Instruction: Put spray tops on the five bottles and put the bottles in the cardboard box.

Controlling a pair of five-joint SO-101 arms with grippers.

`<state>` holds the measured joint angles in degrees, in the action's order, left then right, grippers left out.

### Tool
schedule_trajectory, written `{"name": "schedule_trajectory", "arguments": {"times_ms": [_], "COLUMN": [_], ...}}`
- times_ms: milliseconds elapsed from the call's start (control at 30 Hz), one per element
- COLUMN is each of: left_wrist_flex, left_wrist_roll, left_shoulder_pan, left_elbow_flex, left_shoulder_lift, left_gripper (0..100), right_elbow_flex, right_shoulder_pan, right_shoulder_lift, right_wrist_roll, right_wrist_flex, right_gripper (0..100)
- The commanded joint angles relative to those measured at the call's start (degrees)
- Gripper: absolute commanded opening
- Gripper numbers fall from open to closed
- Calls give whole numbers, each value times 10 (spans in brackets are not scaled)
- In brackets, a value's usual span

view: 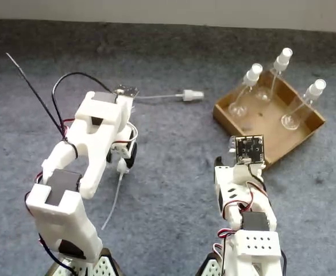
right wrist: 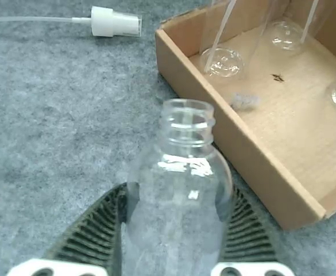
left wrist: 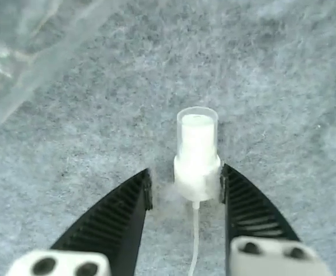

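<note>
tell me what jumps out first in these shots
A topless clear bottle sits clamped in the fingers of the right gripper, beside the cardboard box where three capped bottles already stand. On the grey carpet, the open fingers of the left gripper flank a white spray top, and a second spray top lies loose nearer the box.
</note>
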<state>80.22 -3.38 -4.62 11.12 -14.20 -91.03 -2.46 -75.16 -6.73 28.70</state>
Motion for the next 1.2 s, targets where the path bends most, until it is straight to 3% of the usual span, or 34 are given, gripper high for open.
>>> {"name": "schedule_trajectory", "arguments": {"times_ms": [0, 967, 1033, 1167], "left_wrist_flex": [-2, -39, -39, -40], "left_wrist_roll": [1, 0, -18, -17], "left_shoulder_pan": [-7, -11, -11, -16], "left_elbow_flex": [-7, -14, -15, -15], "left_shoulder_lift": [11, -49, -49, -49], "left_gripper": [204, 202, 172, 2], "right_elbow_flex": [0, 0, 0, 0], "right_shoulder_pan": [4, 4, 4, 4], "right_shoulder_lift": [-6, -6, -6, -6], "right_wrist_roll": [-2, -2, -2, -2], "right_wrist_flex": [-11, -11, -11, -11], "right_gripper": [81, 81, 81, 81]}}
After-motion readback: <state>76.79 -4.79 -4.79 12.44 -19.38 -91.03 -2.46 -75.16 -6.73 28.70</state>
